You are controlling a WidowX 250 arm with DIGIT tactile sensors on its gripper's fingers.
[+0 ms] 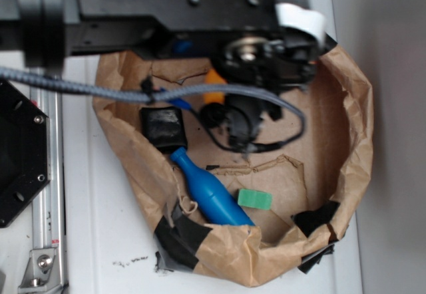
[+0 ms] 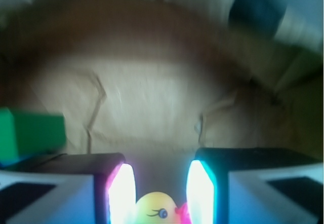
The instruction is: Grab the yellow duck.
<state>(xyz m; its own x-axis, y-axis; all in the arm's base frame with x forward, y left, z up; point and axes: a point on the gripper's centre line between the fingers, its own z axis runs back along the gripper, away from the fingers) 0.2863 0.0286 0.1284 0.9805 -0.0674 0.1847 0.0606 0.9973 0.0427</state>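
Observation:
The yellow duck (image 2: 158,210) shows only in the wrist view, at the bottom edge. Its rounded head with a blue eye and a red-orange beak sits between my two fingers. The head touches the left pad (image 2: 123,191) and the beak touches the right one. My gripper (image 2: 161,196) is shut on the duck, above the brown paper floor. In the exterior view the gripper (image 1: 239,131) hangs over the middle of the paper-lined bin, and the arm hides what it holds.
A blue bottle (image 1: 210,191) lies at the bin's front left. A black square pad (image 1: 163,128) is behind it. A green block (image 1: 255,199) lies by the bottle (image 2: 30,133). An orange shape (image 1: 214,94) shows beside the arm. Crumpled paper walls (image 1: 353,128) ring the bin.

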